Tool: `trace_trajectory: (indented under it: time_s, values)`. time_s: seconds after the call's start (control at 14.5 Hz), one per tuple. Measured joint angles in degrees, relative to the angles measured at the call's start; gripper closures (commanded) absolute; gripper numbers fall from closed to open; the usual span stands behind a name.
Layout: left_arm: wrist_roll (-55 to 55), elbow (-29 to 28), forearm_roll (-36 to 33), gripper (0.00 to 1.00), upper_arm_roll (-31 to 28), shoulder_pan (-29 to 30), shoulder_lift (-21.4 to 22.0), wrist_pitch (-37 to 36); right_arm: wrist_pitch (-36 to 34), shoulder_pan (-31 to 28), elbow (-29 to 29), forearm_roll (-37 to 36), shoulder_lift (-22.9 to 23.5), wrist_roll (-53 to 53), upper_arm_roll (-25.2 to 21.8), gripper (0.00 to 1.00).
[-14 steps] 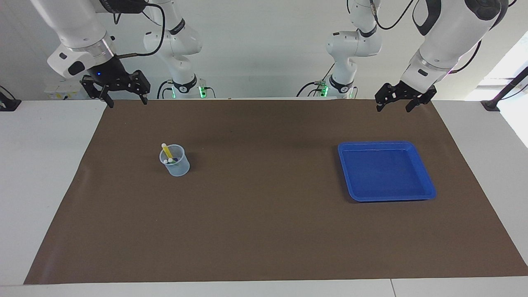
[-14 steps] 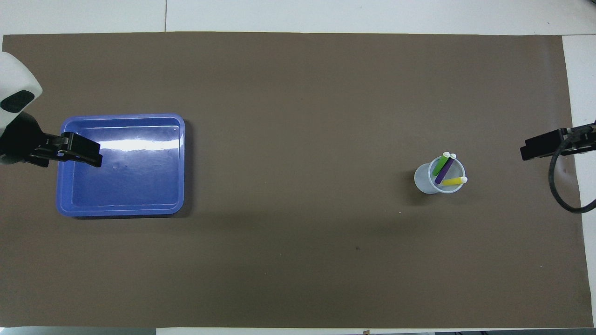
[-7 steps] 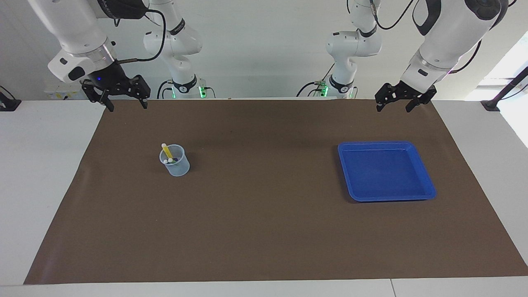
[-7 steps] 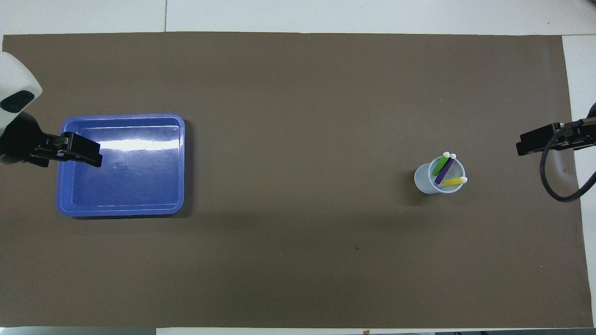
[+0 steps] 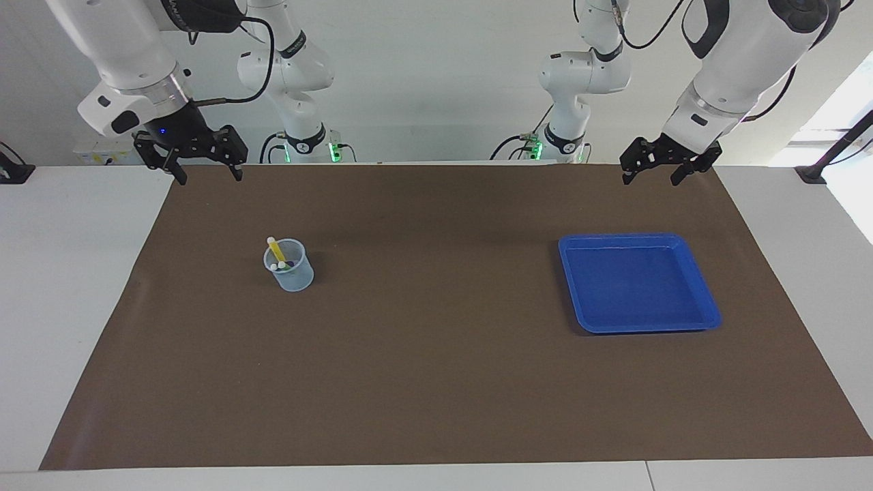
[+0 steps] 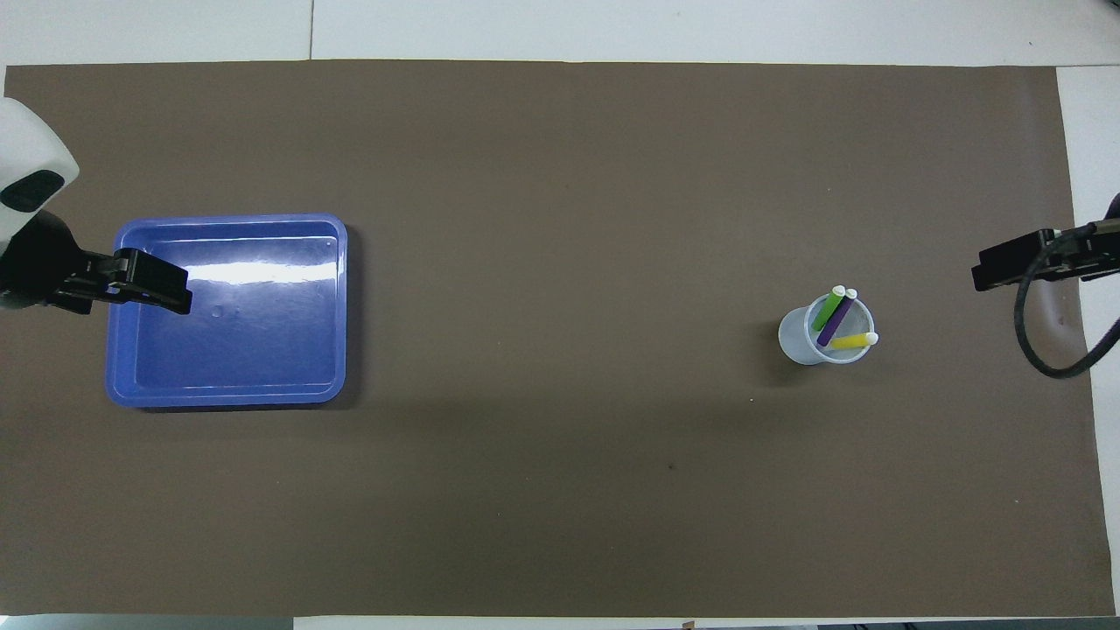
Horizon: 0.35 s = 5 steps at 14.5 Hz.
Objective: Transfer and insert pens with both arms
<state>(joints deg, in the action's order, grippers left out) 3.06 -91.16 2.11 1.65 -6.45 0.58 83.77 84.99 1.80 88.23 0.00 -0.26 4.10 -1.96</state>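
High over the two ends of the brown mat, the right gripper and the left gripper hang with fingers spread, holding nothing. Down on the mat, a yellow pen, purple pen and green pen, each white-tipped, lean in a clear cup; the blue tray sits toward the left arm's end.

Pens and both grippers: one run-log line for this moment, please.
pens: three in cup | tray: holds nothing | left gripper: open, raised, waiting | right gripper: open, raised

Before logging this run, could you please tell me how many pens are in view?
3, all standing in the clear cup: the green pen, the purple pen beside it, and the yellow pen. None seems hidden.
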Motion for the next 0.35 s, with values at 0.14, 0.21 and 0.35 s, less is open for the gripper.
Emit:
trace_trajectory:
  time_s: [0.14,0.21,0.35]
  values:
    - [0.1,0.0,0.0,0.0,0.0,0.0,0.01,0.0,0.0,0.0,-0.02,-0.02,0.0,-0.03,0.15,0.0]
    - [0.17,0.0,0.0,0.0,0.0,0.0,0.01,0.0,0.0,0.0,-0.02,-0.03,0.0,-0.04,0.15,0.0]
    - [0.28,0.0,0.0,0.0,0.0,0.0,0.05,0.0,-0.01,-0.01,-0.02,-0.03,0.0,-0.05,0.15,0.0]
